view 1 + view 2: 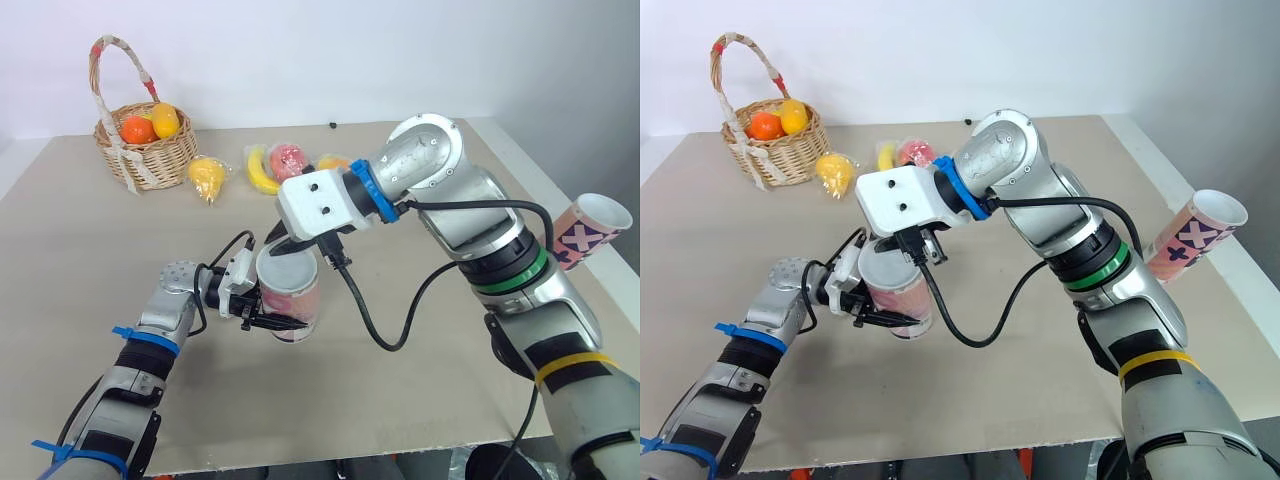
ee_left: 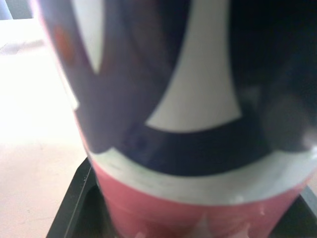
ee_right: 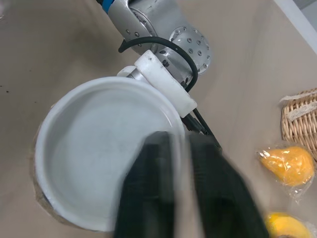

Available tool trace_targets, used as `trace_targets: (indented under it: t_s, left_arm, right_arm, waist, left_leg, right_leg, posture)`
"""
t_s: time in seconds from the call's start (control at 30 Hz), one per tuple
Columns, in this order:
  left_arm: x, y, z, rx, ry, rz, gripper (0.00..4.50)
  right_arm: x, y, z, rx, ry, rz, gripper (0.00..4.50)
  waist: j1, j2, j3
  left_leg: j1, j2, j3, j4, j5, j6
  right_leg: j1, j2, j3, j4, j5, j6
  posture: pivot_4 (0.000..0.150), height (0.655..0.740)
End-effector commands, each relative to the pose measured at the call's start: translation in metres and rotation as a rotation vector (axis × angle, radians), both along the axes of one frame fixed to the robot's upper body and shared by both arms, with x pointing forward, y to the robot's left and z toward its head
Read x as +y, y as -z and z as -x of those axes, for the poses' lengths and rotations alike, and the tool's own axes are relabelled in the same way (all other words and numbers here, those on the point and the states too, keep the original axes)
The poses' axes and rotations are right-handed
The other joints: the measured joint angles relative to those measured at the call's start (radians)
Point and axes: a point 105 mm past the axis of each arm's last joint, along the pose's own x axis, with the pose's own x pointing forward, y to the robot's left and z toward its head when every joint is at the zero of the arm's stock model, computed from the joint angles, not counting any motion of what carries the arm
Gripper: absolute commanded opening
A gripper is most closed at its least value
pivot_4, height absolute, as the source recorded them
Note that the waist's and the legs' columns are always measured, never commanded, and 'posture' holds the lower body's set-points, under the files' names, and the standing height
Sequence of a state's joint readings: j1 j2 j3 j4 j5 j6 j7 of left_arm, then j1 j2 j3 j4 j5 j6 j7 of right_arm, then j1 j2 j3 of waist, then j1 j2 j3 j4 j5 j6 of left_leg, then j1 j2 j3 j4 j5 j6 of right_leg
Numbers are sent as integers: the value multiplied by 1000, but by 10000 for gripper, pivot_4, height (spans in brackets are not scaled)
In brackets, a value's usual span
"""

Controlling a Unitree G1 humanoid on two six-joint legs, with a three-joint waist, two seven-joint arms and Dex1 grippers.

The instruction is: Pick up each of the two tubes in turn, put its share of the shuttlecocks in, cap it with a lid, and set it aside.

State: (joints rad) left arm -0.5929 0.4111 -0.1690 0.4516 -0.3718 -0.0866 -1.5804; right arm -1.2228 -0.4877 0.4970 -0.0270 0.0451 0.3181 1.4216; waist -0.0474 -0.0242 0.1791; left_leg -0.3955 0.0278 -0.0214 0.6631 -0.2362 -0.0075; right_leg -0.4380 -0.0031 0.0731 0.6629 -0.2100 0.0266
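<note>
So the tube (image 1: 292, 300) stood upright on the desk (image 1: 100, 260), long axis vertical, with the left pincer (image 1: 262, 322) clamped round its side. The right pincer (image 3: 179, 148) was directly above, just opening over the rim of the white lid (image 3: 99, 148) on the tube's mouth. I reckon it just needed a straight push down.

table (image 1: 420, 400): matt beige board, smooth, wood-like.
held tube (image 1: 296, 298): printed card, pink and dark, with a faint sheen.
lid (image 3: 94, 163): white plastic, smooth, semi-matt, slightly translucent.
second tube (image 1: 588, 232), at 3 o'clock: printed card outside, plain white inside.
basket (image 1: 150, 155), at 10 o'clock: rough woven wicker; handle wound with a cloth-like strip.
fruit (image 1: 207, 176), at 11 o'clock: sealed in glossy clear film.
left gripper (image 1: 285, 320): matt black plastic fingers.
right arm (image 1: 430, 160): satin silver metal shell; matt white plastic wrist block.
cable (image 1: 372, 325): black, rubbery, slightly glossy.
</note>
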Motion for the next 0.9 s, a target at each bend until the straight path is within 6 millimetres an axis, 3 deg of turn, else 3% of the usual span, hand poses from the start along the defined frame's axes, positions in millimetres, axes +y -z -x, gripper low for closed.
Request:
trace_targets:
  t_s: [0.03,0.17,0.4,0.57,0.67,0.9]
  left_arm:
    - [9,20,-3,55,-64,-79,23301]
    - [10,20,-2,58,-61,-81,23301]
    - [10,22,-1,65,-55,-85,23301]
    - [10,23,-1,66,-54,-87,23301]
    - [10,24,-1,66,-55,-87,23301]
    - [10,24,-2,66,-59,-86,23301]
  right_arm:
    - [-3,-11,5,-32,-19,-15,25844]
    - [-2,-14,4,-25,-10,-32,44594]
    - [-7,-43,5,31,0,-133,44594]
    - [-16,-39,5,111,28,-115,44594]
    - [-22,-35,1,154,58,-121,36812]
    - [-24,-23,4,224,40,-86,3650]
  waist:
    - [0,0,0]
    - [0,0,0]
    - [0,0,0]
    - [0,0,0]
    - [0,0,0]
    - [0,0,0]
  left_leg:
    - [0,0,0,0,0,0]
    - [0,0,0,0,0,0]
    - [0,0,0,0,0,0]
    - [0,0,0,-1,0,0]
    - [0,0,-1,-1,0,0]
    - [0,0,0,-2,0,0]
  right_leg:
    - [0,0,0,0,0,0]
    - [0,0,0,0,0,0]
    - [0,0,0,0,0,0]
    - [0,0,0,0,0,-1]
    - [0,0,-1,0,0,-1]
    - [-1,0,0,0,0,-1]
  posture:
    - [1500,7298]
    - [1500,7298]
    - [1500,7298]
    - [1500,7298]
    - [1500,7298]
    - [1500,7298]
